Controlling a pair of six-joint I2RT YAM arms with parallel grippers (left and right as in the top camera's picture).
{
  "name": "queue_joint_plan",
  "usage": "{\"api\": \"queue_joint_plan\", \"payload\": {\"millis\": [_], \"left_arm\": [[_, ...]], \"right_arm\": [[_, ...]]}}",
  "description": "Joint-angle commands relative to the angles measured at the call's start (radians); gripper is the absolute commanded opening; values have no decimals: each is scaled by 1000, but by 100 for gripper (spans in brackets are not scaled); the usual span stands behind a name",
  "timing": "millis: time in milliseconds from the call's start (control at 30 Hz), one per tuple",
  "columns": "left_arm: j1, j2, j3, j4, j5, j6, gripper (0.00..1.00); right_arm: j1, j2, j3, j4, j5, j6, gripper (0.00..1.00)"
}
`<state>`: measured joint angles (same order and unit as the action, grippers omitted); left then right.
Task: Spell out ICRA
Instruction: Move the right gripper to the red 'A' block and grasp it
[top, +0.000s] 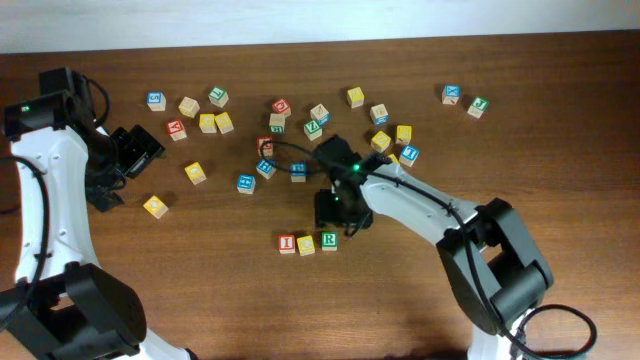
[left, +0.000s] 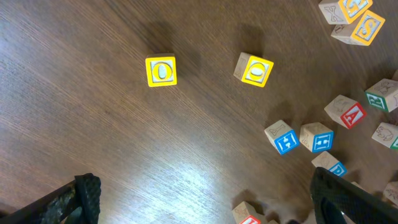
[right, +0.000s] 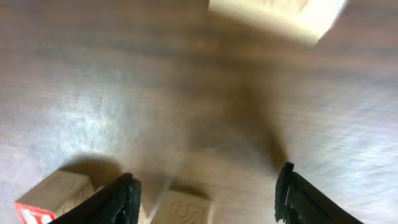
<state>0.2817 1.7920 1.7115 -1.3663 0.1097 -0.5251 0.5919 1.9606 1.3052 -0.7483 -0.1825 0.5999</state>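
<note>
Hovering just beside row of 3 blocks, right tool spread; left tool spread, well apart.

table: dark brown wood grain | wall: white, along far edge

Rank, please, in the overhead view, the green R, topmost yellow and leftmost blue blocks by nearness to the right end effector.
1. Green R block, just below the right end effector.
2. Topmost yellow block, above.
3. Leftmost blue block, upper left.
</note>
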Motion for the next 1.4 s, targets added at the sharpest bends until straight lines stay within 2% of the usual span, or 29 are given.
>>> {"api": "queue_joint_plan", "payload": {"millis": [0, 100, 233, 333, 433, 500, 600, 633, 700, 833, 967, 1000, 1100, 1167, 1200, 1367], "left_arm": [[-3, -14, 8, 0, 6, -13, 99], [-3, -14, 8, 0, 6, -13, 99], [-2, -14, 8, 0, 6, -13, 99], [-2, -14, 8, 0, 6, -13, 99], [-2, -14, 8, 0, 6, -13, 99], [-2, -14, 8, 0, 6, -13, 99], [-2, -14, 8, 0, 6, -13, 99], [-2, -14, 8, 0, 6, -13, 99], [-2, -14, 8, 0, 6, -13, 99], [-2, -14, 8, 0, 6, -13, 99], [-2, -14, 8, 0, 6, -13, 99], [-2, -14, 8, 0, 6, -13, 99], [-2, -14, 8, 0, 6, -13, 99], [-2, -14, 8, 0, 6, -13, 99], [-2, -14, 8, 0, 6, -13, 99], [-2, -14, 8, 0, 6, -13, 99]], "right_arm": [[-47, -8, 192, -120, 150, -125, 65], [-64, -8, 389, -151, 154, -167, 72], [-61, 6, 527, -50, 70, -167, 74], [-61, 156, 743, -79, 23, -196, 75], [-53, 306, 863, -103, -39, -200, 78], [-20, 362, 867, -85, -2, -203, 78], [45, 397, 867, -44, 167, -203, 77], [64, 402, 866, -32, 218, -196, 72], [105, 436, 866, -10, 349, -122, 73], [110, 473, 866, 63, 330, -120, 69], [113, 517, 862, 138, 326, -86, 70], [114, 532, 862, 140, 325, -86, 73], [117, 567, 861, 140, 325, -86, 73], [119, 579, 861, 160, 325, -86, 67], [121, 583, 861, 171, 326, -86, 60], [141, 612, 860, 185, 326, -86, 58]]}}
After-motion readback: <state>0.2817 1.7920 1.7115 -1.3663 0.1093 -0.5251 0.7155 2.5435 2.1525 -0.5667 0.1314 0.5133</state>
